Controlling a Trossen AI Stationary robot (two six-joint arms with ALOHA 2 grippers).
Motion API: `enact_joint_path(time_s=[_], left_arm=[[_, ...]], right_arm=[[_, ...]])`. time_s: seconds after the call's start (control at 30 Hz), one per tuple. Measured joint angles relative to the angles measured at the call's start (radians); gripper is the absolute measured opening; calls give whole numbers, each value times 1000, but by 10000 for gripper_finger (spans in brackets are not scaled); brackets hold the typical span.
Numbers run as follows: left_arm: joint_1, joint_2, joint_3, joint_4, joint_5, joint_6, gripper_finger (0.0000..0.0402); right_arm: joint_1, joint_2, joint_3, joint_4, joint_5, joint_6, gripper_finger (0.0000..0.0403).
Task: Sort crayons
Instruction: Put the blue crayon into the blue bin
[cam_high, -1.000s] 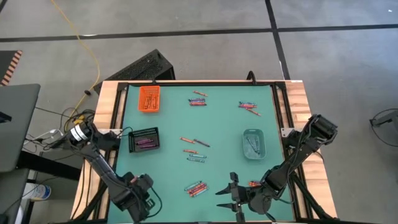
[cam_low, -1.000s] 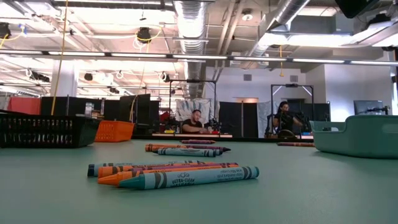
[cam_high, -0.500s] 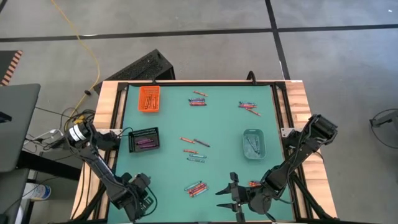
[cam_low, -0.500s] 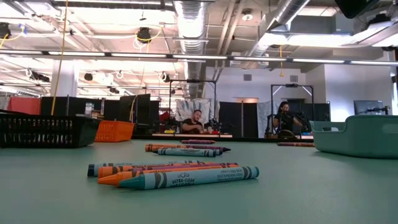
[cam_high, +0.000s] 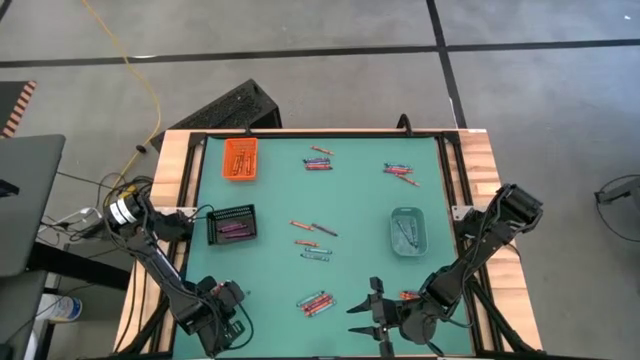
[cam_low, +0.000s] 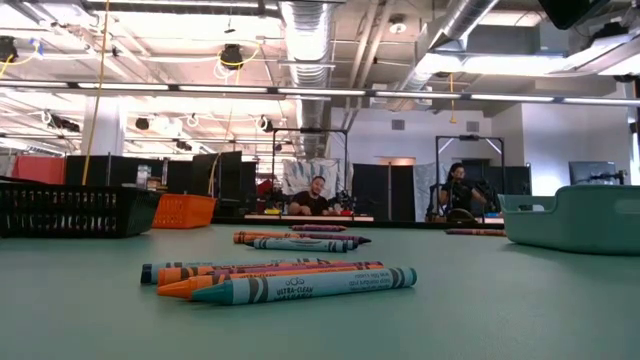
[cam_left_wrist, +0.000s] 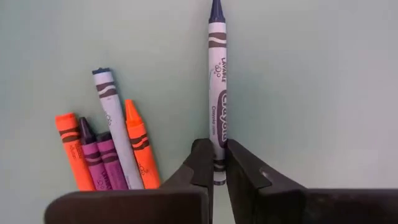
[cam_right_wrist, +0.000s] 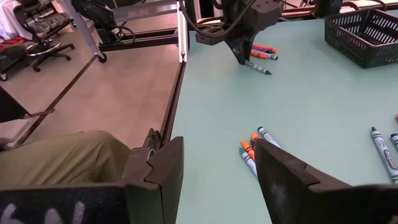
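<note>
The left gripper (cam_left_wrist: 215, 163) has its two fingers pressed together on the blunt end of a dark blue crayon (cam_left_wrist: 217, 93), which lies flat on the green table (cam_left_wrist: 311, 93) pointing away from the wrist. Both wrist views show this grip; in the high view the same gripper (cam_high: 222, 305) is a dark mass near the table's front left corner and the crayon under it cannot be made out. Just beside the held crayon lies a small cluster of crayons (cam_left_wrist: 106, 146), orange, purple and pale blue, not touching it.

The right wrist view shows the left gripper from farther off, its tip down on the table by that cluster. The right gripper (cam_right_wrist: 214, 171) hangs over the front edge with its fingers partly open and holding nothing, a few orange and teal crayons (cam_right_wrist: 252, 149) beyond them.

Other crayons lie scattered over the table: a bunch near the front centre (cam_high: 316, 301), more at the middle (cam_high: 312, 236) and two groups along the far edge (cam_high: 318, 158). The low view shows the front bunch close up (cam_low: 280, 280), but neither gripper.

The orange tray (cam_high: 240, 158) sits at the far left corner, the black basket (cam_high: 231, 224) by the left edge, the teal tray (cam_high: 408, 230) toward the right edge.
</note>
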Motion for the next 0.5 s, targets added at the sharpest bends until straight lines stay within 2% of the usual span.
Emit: enact_joint_path(time_s=[0.13,0.2,0.23,0.37,0.5], left_arm=[[3,1,8,-9,-23,64,17],[2,2,28,-29,-77,118,20],[3,2,36,-31,-126,147,21],[17,-16,90,-25,-428,289,21],[29,-28,134,3,-606,440,18]], right_arm=[[0,0,0,0,0,0,191],[0,0,0,1,0,0,191],[0,0,0,2,-1,0,191],[0,0,0,1,-2,0,191],[-1,0,0,2,-1,-8,191]])
